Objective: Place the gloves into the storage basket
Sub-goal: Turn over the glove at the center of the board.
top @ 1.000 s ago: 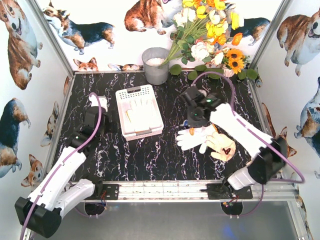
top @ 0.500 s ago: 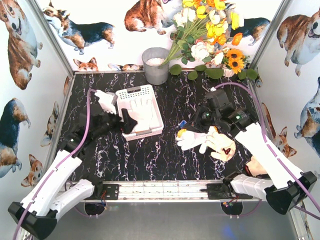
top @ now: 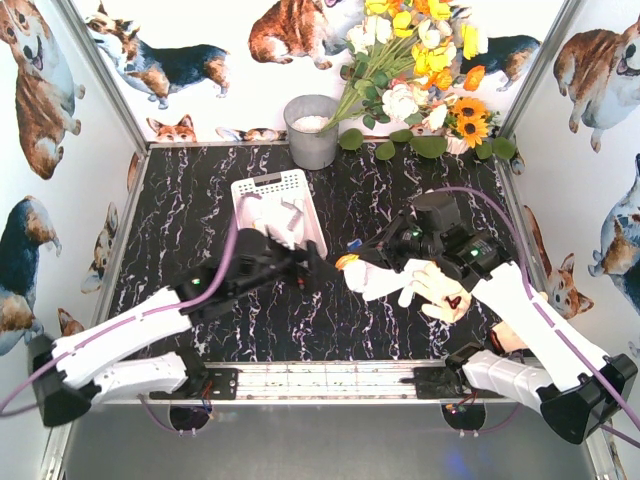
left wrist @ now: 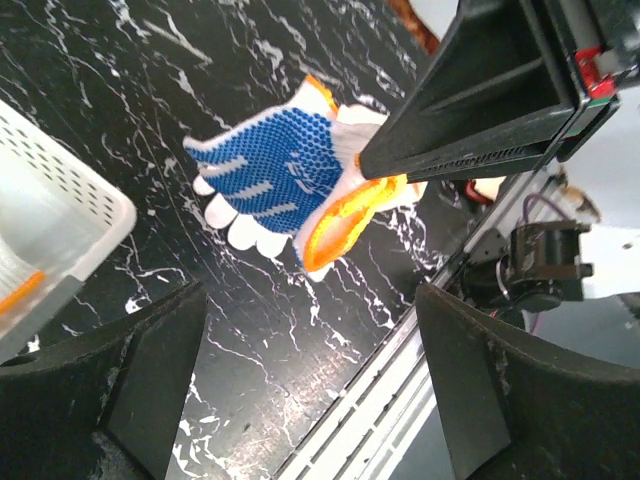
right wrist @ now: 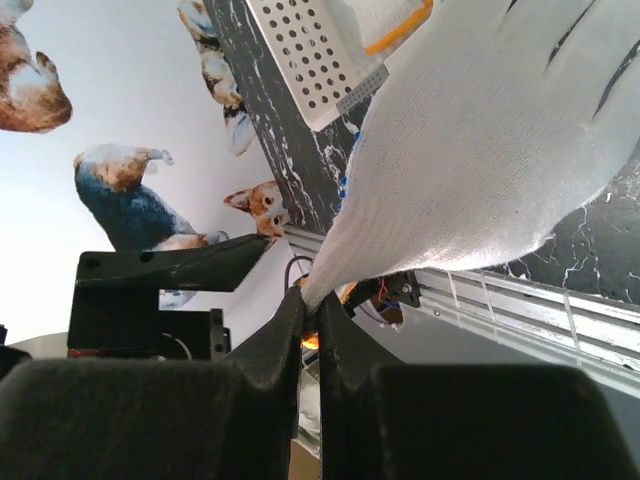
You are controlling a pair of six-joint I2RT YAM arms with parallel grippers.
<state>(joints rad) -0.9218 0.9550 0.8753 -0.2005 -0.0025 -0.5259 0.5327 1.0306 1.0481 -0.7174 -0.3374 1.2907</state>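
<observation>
I find the beige glove (top: pixel 440 290) with red trim lying on the surface (top: pixel 180 200), right of centre and nearest the arm bases. In the overhead view its left side is overlapped by the blue-dotted glove (left wrist: pixel 275 185), a white knit with an orange cuff.

The right end effector (right wrist: pixel 312 310) is clenched on that cuff, with both fingers pressed together and the knit pinched between them. The cuff end is raised and the glove's fingers point toward the surface; I cannot tell whether they touch it.

The left end effector (left wrist: pixel 310 300) hovers near this glove, on its left, and is released. Its fingers stand wide apart with nothing between them.

Just beyond the left end effector sits the storage basket (top: pixel 262 188), left of centre on the surface. Its near end is hidden under the left arm in the overhead view. A white glove (top: pixel 292 215) with orange trim lies inside it.

Farther back, at the rear wall, a grey bucket (top: pixel 312 135) stands upright. Flowers (top: pixel 420 60) are just to its right.
</observation>
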